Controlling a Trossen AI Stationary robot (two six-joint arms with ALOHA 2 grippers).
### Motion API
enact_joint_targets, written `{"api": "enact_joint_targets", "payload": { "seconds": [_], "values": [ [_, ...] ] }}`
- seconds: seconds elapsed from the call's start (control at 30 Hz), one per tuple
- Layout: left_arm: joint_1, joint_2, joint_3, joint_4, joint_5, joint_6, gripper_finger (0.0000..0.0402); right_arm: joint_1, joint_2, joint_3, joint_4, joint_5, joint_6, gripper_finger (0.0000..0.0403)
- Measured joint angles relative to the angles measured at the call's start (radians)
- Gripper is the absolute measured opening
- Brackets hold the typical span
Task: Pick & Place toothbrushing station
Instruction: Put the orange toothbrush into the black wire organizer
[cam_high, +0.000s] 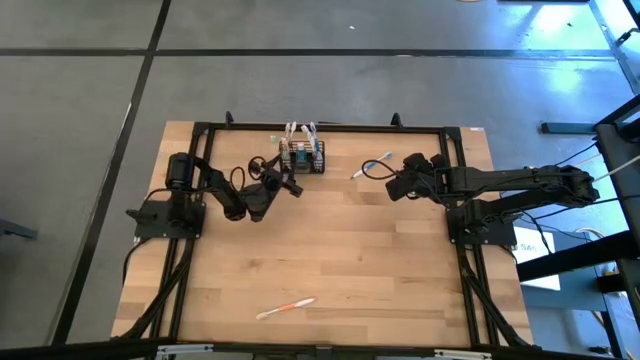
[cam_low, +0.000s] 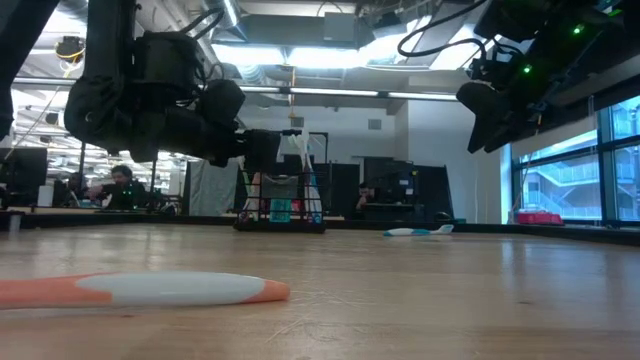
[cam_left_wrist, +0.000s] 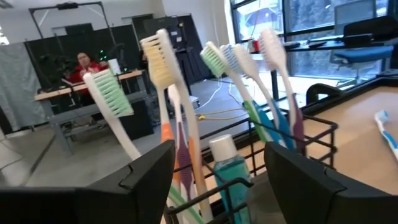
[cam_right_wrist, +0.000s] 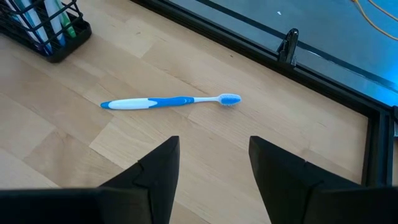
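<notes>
The toothbrushing station (cam_high: 303, 158) is a small black wire basket standing upright on its base by the table's far edge. It holds several toothbrushes (cam_left_wrist: 163, 56) and a teal tube (cam_left_wrist: 227, 168). My left gripper (cam_high: 288, 176) is level and open, right at the basket's near-left side. In the left wrist view its fingers (cam_left_wrist: 149, 180) frame the basket's wires (cam_left_wrist: 314, 124), and no touch shows. My right gripper (cam_high: 393, 182) hangs open above the table, tilted down over a blue-and-white toothbrush (cam_right_wrist: 168, 102) that lies flat on the wood.
An orange-and-white toothbrush (cam_high: 286, 308) lies near the table's front edge. A black frame rail (cam_high: 330, 127) runs along the far edge just behind the basket. Bare wood (cam_high: 340, 240) fills the middle of the table. People sit at desks in the room beyond (cam_low: 120, 185).
</notes>
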Motion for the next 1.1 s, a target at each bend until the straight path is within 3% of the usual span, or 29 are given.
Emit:
{"api": "enact_joint_targets", "payload": {
  "seconds": [0.43,0.97,1.1],
  "values": [
    [-0.125,-0.084,0.000,0.006,-0.105,0.135,0.0242,0.000,0.000,0.000,0.000,0.000,0.000,0.0197],
    [-0.436,-0.308,0.000,-0.013,-0.109,0.301,0.0244,0.000,0.000,0.000,0.000,0.000,0.002,0.0197],
    [-0.508,-0.365,0.000,-0.020,-0.067,0.316,0.0244,0.000,0.000,0.000,0.010,0.000,0.002,0.0197]
  ]
}}
